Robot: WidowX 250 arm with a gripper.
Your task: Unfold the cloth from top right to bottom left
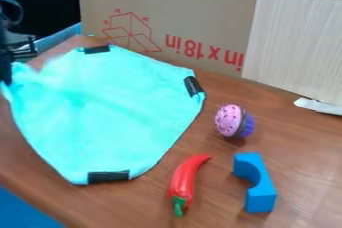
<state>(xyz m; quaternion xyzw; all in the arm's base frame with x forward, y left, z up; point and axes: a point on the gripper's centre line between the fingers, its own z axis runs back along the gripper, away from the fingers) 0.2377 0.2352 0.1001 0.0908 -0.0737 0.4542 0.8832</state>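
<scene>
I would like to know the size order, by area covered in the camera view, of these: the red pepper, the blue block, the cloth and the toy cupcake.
1. Cloth, by far
2. Blue block
3. Red pepper and toy cupcake: too alike to rank; the pepper is longer, the cupcake wider.

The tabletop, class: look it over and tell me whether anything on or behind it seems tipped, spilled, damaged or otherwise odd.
Yes. The toy cupcake lies on its side, its pink top facing the picture's left instead of up. Behind, the cardboard stands with its red print upside down.
</scene>
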